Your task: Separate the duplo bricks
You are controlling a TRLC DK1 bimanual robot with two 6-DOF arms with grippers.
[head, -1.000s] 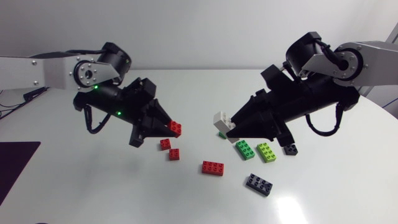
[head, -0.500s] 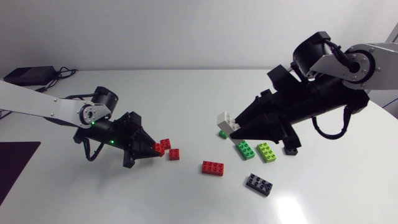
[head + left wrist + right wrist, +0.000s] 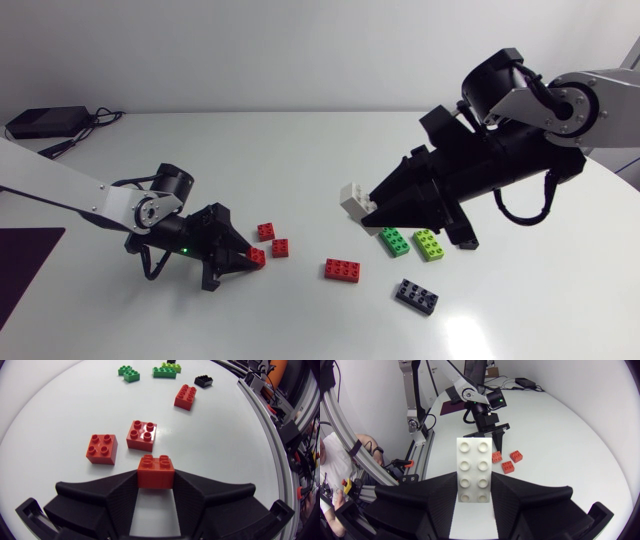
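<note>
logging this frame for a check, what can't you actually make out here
- Head view: the left gripper covers a small part of the red brick it grips, so it is unclear whether the brick rests on the table.
- Right wrist view: the white brick has its underside hidden from the camera.
- Left wrist view: the black brick is too small to count its studs.

No words, numbers, labels or signs can be read on the bricks [image 3: 342, 269] or on the counter [image 3: 300, 325].
</note>
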